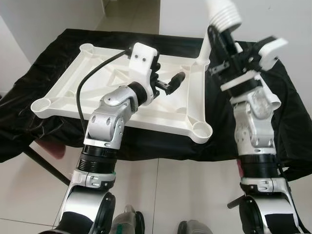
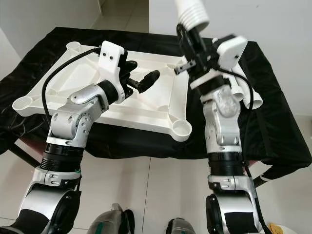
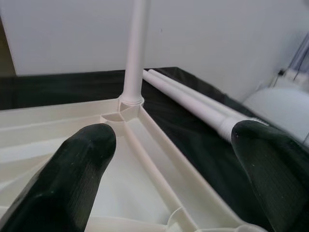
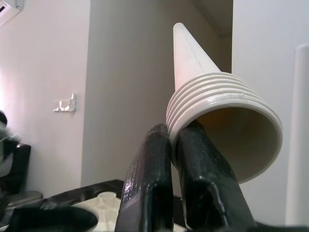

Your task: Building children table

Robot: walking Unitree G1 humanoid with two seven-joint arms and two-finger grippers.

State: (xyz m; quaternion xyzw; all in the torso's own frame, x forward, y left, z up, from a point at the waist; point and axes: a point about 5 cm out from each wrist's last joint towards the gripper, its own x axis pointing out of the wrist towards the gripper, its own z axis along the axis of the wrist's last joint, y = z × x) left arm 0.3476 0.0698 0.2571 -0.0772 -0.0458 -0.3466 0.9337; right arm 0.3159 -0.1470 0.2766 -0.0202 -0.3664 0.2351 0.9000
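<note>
I had the right gripper [image 2: 187, 46] pinched on the rim of a white leg [image 2: 192, 13], threaded end near the fingers and its long axis running up toward twelve o'clock, raised over the far right of the upturned tabletop [image 1: 161, 109]. One leg [image 3: 135, 48] already stood upright in the far right socket, so I judged the empty near right socket [image 1: 201, 129], at about seven o'clock below the right claw, was its closest target. My left gripper [image 1: 168, 85] hovered spread wide over the tabletop's middle, holding nothing, with two spare legs [image 3: 193, 99] lying on the black cloth [image 1: 44, 58] beyond.
</note>
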